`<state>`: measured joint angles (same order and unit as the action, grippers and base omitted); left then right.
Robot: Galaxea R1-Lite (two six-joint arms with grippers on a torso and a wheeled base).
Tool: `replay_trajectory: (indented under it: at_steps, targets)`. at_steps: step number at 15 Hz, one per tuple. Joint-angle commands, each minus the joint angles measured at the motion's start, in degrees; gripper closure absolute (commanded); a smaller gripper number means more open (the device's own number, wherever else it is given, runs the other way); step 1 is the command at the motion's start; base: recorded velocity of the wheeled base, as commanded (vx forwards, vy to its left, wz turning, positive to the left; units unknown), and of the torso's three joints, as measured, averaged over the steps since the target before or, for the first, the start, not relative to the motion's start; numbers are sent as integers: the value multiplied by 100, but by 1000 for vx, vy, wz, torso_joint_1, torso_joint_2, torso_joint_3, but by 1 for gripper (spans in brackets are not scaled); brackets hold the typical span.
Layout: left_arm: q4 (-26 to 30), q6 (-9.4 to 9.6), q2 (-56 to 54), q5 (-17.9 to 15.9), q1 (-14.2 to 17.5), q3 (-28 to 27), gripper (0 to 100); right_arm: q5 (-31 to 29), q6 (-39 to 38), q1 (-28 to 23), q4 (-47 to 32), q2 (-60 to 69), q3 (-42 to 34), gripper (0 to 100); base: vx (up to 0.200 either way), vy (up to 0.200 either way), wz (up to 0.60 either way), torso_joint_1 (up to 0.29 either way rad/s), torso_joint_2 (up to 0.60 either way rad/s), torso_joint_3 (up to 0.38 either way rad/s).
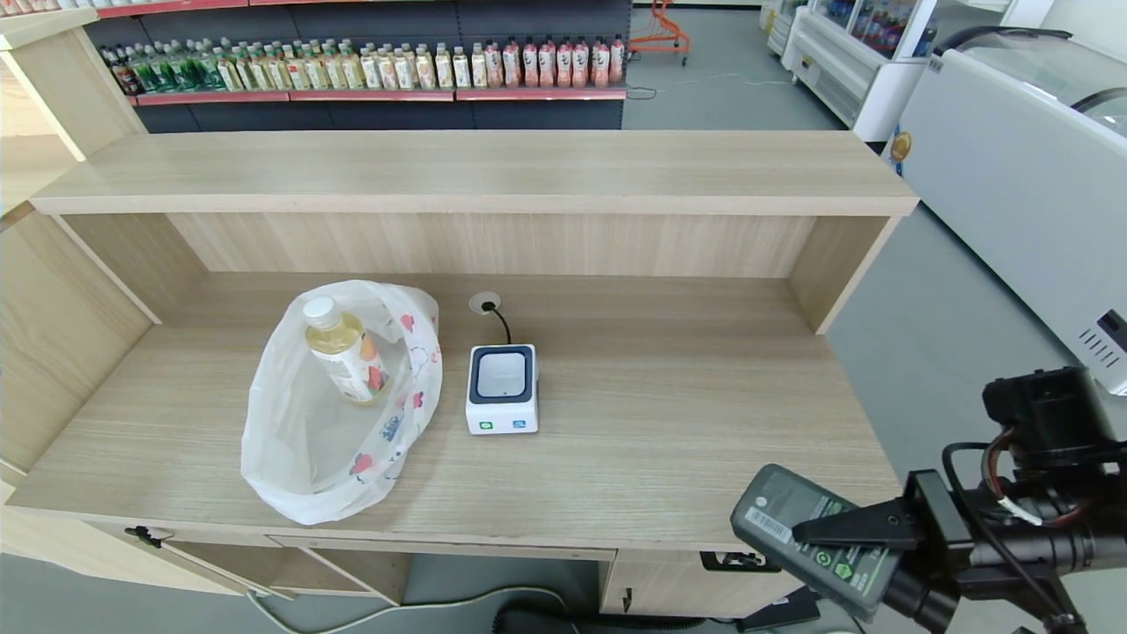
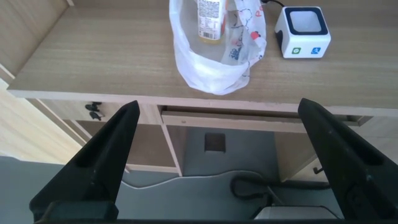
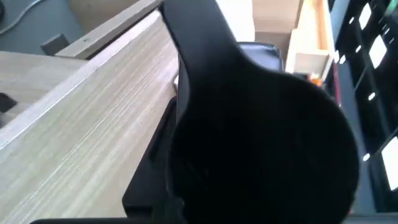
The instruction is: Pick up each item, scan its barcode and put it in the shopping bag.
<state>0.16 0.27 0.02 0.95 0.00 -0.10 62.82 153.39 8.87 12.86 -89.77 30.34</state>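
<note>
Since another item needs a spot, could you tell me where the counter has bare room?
The widest bare stretch of counter lies right of the scanner, out to the right side wall. A narrower strip runs along the front edge before the scanner. The left is crowded: the shopping bag with its bottle sits close beside the scanner.

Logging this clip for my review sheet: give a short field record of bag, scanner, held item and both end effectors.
bag: white shopping bag, open, on desk, left of scanner
in bag: bottle, leaning
scanner: white, mid-desk, cable to rear
right end effector: shut on grey pack, off desk's front right corner
left end effector: open, empty, short of desk's front edge
</note>
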Motion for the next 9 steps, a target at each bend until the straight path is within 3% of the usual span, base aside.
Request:
replay_trajectory:
  at_steps: [1,5,9]
  targets:
    - [2,0,-2,2,0,1,0,11,323,413,67,-339,77,100,0,0,0,0,0,0]
    - [2,0,-2,2,0,1,0,11,279,642,1755,-647,235,100,0,0,0,0,0,0]
    - [2,0,-2,2,0,1,0,662,384,1213,2010,-770,165,100,0,0,0,0,0,0]
